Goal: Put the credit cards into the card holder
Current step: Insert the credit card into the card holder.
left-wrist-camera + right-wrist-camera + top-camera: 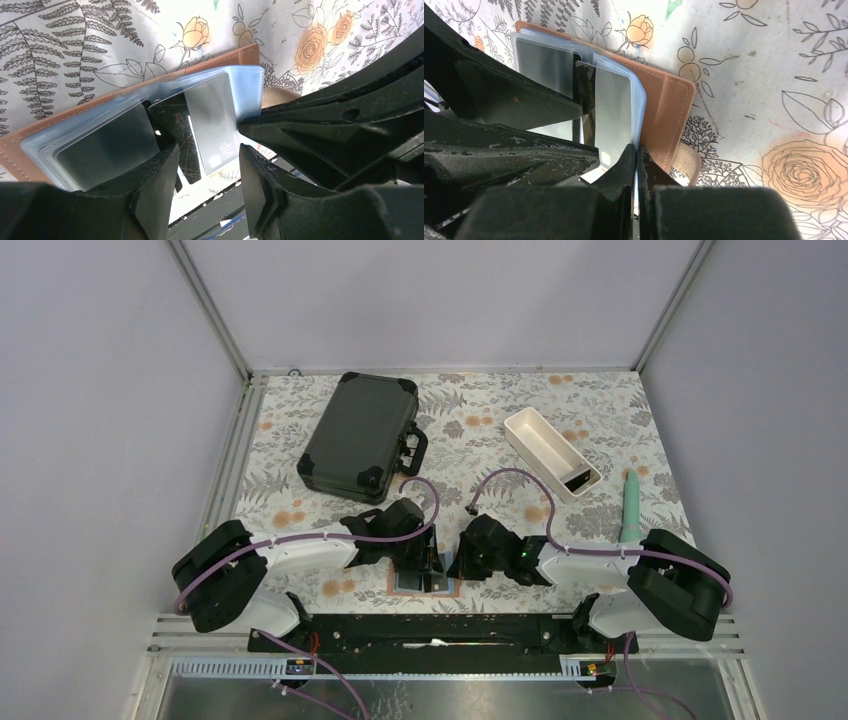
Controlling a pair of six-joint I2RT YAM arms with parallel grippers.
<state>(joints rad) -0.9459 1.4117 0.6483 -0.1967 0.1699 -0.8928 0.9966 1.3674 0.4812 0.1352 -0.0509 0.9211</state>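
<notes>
- Left arm (300,552): reaches in low from the left, wrist tipped down near the table's front edge.
- Left gripper (205,150): fingers half spread, clasping the black gold-lined credit card (175,135) by its two long edges. Part of the card lies under a pale blue plastic sleeve (640,100).
- Tan leather-like folding card holder (669,100): lies open on the floral-patterned table (480,425), between both grippers.
- Right gripper (636,150): fingers pinched together on the sleeve's edge.
- Right arm (590,562): reaches in low from the right.
</notes>
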